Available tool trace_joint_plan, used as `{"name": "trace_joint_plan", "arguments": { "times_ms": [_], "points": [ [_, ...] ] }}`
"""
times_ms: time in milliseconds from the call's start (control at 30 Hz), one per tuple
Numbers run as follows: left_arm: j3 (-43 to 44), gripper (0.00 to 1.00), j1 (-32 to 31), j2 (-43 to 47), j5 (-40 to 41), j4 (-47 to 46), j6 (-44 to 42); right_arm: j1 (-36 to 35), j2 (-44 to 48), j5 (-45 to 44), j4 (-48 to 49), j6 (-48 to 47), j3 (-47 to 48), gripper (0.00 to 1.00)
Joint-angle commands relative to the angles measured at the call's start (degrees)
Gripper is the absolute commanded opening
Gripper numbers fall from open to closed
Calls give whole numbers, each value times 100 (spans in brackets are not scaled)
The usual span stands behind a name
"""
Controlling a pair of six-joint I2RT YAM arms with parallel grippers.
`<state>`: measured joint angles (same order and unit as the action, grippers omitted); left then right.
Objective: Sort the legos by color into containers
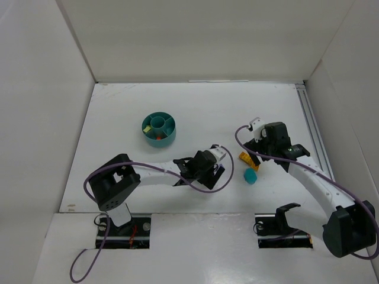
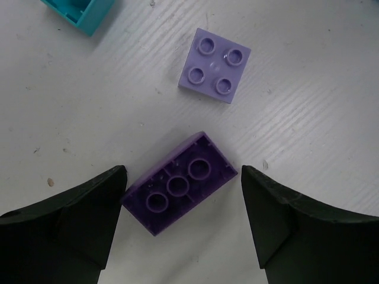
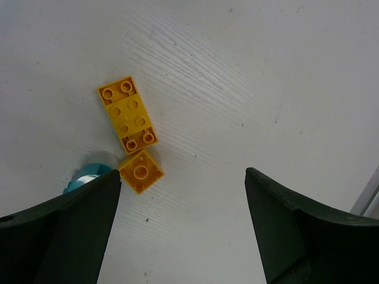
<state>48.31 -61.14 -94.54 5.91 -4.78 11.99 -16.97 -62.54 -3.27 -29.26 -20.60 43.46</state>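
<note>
A dark purple lego (image 2: 179, 182) lies upside down on the table between the fingers of my open left gripper (image 2: 182, 174); its left corner is at the left finger (image 2: 89, 219) and a gap stays on the right. A lilac square lego (image 2: 214, 65) lies just beyond, and a teal lego (image 2: 80, 12) at the top left. My right gripper (image 3: 183, 177) hangs open over bare table. Left of it lie a long yellow lego (image 3: 127, 115), a small orange-yellow one (image 3: 141, 171) and a teal piece (image 3: 89, 177). The round teal dish (image 1: 159, 128) holds small orange and yellow bits.
White walls close in the table on the left, back and right. A metal rail (image 1: 311, 127) runs along the right edge. The yellow lego (image 1: 246, 157) and teal piece (image 1: 251, 176) lie between the two arms.
</note>
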Motion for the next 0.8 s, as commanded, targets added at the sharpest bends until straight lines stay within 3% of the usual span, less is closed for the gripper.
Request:
{"name": "trace_joint_plan", "arguments": {
  "times_ms": [0,200,533,600,767],
  "points": [
    [170,74,-81,15,200,187,-21,-34,102,-78,16,30,250,90],
    [170,51,-82,15,261,354,32,-34,155,-78,16,30,198,90],
    [170,31,-187,128,244,355,84,-34,207,-78,16,30,198,90],
    [170,31,-187,181,183,302,32,-34,207,-78,16,30,198,90],
    [170,69,-187,234,314,249,-82,-34,260,-78,16,30,198,90]
  ]
}}
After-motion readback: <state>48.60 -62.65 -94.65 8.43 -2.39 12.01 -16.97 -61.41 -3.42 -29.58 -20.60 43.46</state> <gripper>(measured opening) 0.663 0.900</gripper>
